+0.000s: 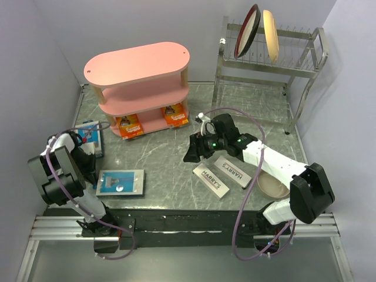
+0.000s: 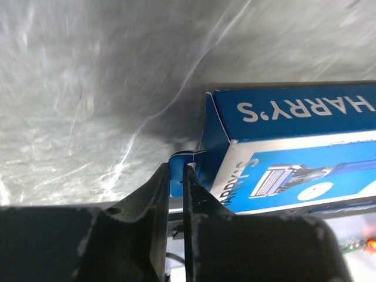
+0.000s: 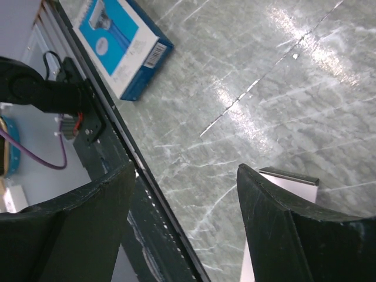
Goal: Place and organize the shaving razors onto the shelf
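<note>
The left gripper [image 2: 178, 171] pinched the hang tab of the blue-and-white pack [image 2: 282, 176], which likely needed lifting toward the shelf [image 1: 136, 63] at one o'clock, while the right gripper [image 3: 183, 170] gaped wide.

A grey marbled desk [image 1: 170, 161] fills the space, closed in on three sides by plain, pale lilac-grey walls. The left wall [image 1: 23, 82] runs along its left edge, the back wall [image 1: 147, 23] stands behind the far edge, and the right wall [image 1: 355, 88] follows the right edge. A steel wire dish rack [image 1: 267, 66] stands at the far right corner of the desk. Two plates stand on edge in it, one dark [image 1: 247, 30] and one cream [image 1: 271, 35]. A black metal rail [image 1: 188, 226] runs along the near edge, with dull grey floor [image 1: 188, 264] below. The light is soft and even, and bright glare streaks [image 3: 294, 35] lie across the polished desk top.
</note>
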You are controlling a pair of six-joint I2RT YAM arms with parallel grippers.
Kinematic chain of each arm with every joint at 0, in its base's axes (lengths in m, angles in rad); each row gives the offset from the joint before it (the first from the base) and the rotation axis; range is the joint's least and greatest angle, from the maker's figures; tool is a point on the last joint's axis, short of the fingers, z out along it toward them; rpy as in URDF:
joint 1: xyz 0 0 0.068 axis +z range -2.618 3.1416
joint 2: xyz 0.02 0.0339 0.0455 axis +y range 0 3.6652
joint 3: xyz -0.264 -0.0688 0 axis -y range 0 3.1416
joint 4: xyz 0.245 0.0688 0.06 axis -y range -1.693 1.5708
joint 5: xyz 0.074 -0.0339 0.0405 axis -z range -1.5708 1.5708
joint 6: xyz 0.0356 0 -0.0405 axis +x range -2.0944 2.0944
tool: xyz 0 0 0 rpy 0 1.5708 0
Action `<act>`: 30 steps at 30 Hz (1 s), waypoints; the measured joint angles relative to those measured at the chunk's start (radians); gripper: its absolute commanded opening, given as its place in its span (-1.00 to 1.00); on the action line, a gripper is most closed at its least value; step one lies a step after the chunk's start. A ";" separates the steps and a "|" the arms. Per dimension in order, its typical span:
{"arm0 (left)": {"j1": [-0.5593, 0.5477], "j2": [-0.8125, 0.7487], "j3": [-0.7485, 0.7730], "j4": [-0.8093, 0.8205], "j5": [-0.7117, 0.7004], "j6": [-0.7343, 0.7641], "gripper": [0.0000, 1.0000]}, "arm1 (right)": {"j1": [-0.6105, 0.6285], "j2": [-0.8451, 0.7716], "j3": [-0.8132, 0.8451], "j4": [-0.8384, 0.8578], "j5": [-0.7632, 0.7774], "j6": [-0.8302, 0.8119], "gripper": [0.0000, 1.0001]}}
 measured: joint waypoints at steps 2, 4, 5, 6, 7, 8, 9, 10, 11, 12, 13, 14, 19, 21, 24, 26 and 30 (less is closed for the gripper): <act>-0.021 0.001 0.021 -0.005 0.014 -0.027 -0.98 | 0.000 0.000 -0.003 0.012 0.005 0.022 0.54; -0.036 0.001 0.042 -0.010 0.025 -0.048 -0.98 | 0.000 -0.001 -0.008 0.033 0.013 0.046 0.54; -0.042 0.002 0.051 -0.011 0.028 -0.059 -0.98 | 0.000 -0.003 -0.015 0.044 0.020 0.055 0.54; -0.045 0.008 0.066 -0.018 0.032 -0.067 -0.98 | 0.000 -0.006 -0.024 0.049 0.028 0.064 0.55; -0.047 0.019 0.086 -0.026 0.038 -0.077 -0.98 | 0.000 -0.012 -0.034 0.053 0.034 0.076 0.55; -0.047 0.033 0.105 -0.031 0.044 -0.087 -0.98 | 0.000 -0.018 -0.045 0.054 0.041 0.087 0.55; -0.047 0.055 0.135 -0.043 0.052 -0.093 -0.98 | 0.000 -0.023 -0.056 0.055 0.048 0.098 0.55; -0.047 0.076 0.164 -0.052 0.059 -0.101 -0.98 | 0.000 -0.029 -0.069 0.058 0.053 0.113 0.55; -0.047 0.098 0.196 -0.058 0.065 -0.111 -0.98 | 0.000 -0.032 -0.077 0.061 0.055 0.127 0.55; -0.047 0.130 0.243 -0.071 0.073 -0.119 -0.98 | 0.000 -0.034 -0.086 0.065 0.056 0.138 0.55; -0.047 0.147 0.269 -0.074 0.076 -0.129 -0.98 | 0.000 -0.034 -0.095 0.075 0.056 0.156 0.55; -0.047 0.167 0.305 -0.083 0.081 -0.142 -0.98 | 0.000 -0.034 -0.103 0.083 0.057 0.172 0.55; -0.042 0.188 0.422 -0.123 0.113 -0.234 -0.98 | 0.002 -0.021 -0.111 0.123 0.057 0.236 0.55; -0.040 0.188 0.448 -0.130 0.132 -0.299 -0.98 | 0.002 -0.013 -0.108 0.129 0.057 0.253 0.55; -0.040 0.186 0.454 -0.124 0.155 -0.381 -0.98 | 0.002 -0.006 -0.099 0.130 0.056 0.276 0.55; -0.040 0.172 0.429 -0.109 0.179 -0.429 -0.98 | 0.002 -0.006 -0.091 0.134 0.054 0.294 0.55; -0.035 0.059 0.237 -0.048 0.319 -0.513 -0.98 | 0.005 -0.006 -0.080 0.134 0.054 0.364 0.55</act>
